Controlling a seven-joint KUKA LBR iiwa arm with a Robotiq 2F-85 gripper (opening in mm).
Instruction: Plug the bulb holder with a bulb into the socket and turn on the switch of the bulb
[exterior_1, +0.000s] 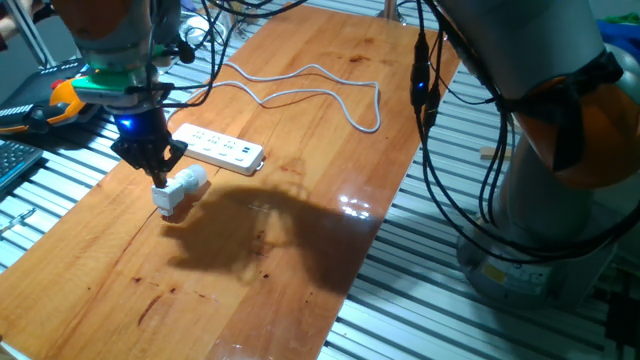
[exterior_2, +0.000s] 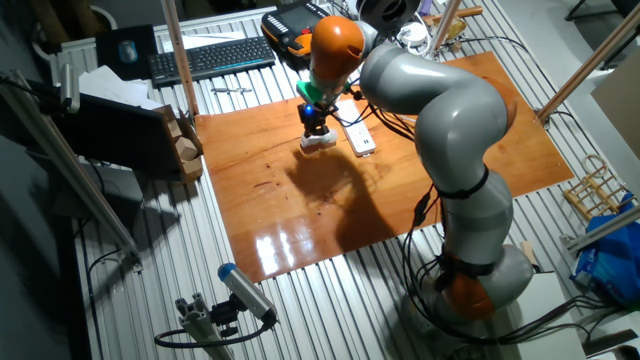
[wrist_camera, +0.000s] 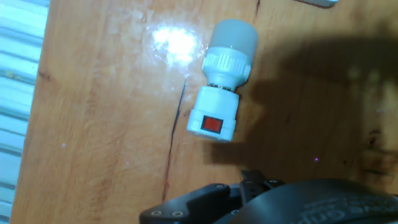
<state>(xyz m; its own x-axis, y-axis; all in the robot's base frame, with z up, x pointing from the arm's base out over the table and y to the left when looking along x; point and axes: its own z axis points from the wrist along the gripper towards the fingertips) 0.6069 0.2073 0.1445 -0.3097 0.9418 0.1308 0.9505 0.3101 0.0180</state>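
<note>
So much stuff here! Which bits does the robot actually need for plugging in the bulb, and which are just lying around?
Needed:
- bulb holder with bulb, lying on the table
- its red switch
- socket strip
- gripper, above the holder

Lying about:
- keyboard
- orange tool
- wooden block

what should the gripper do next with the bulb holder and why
Probably open, then descend and close on the bulb holder. It lies loose on the table, apart from the socket, with the gripper just above it, apparently not gripping it.
</note>
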